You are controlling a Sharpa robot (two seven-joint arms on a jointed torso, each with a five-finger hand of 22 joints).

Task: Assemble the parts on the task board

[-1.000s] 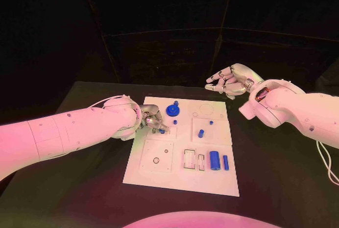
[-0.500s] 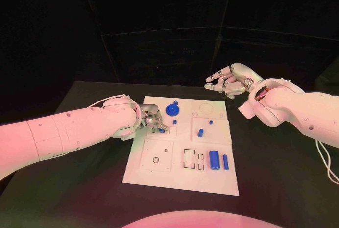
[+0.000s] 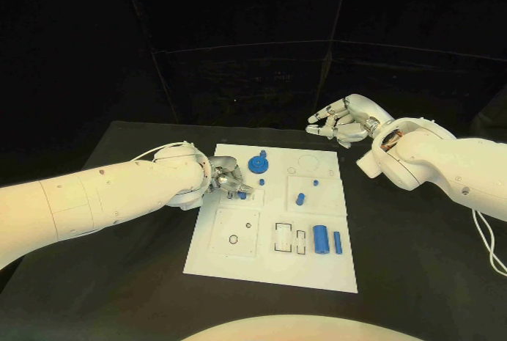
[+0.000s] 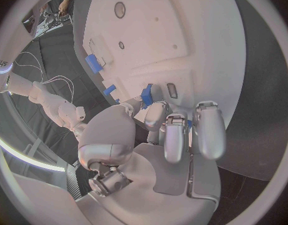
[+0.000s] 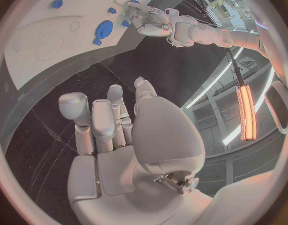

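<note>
Your left hand has barely moved in the past second, still pinching a small blue peg at the left edge of the white board. Your right hand stays raised beyond the board's far right corner, fingers loosely curled, holding nothing. Beside the left hand sits a round blue gear; nearer you, a fat blue cylinder and a slim blue rod lie side by side. The board looks smooth and flat.
</note>
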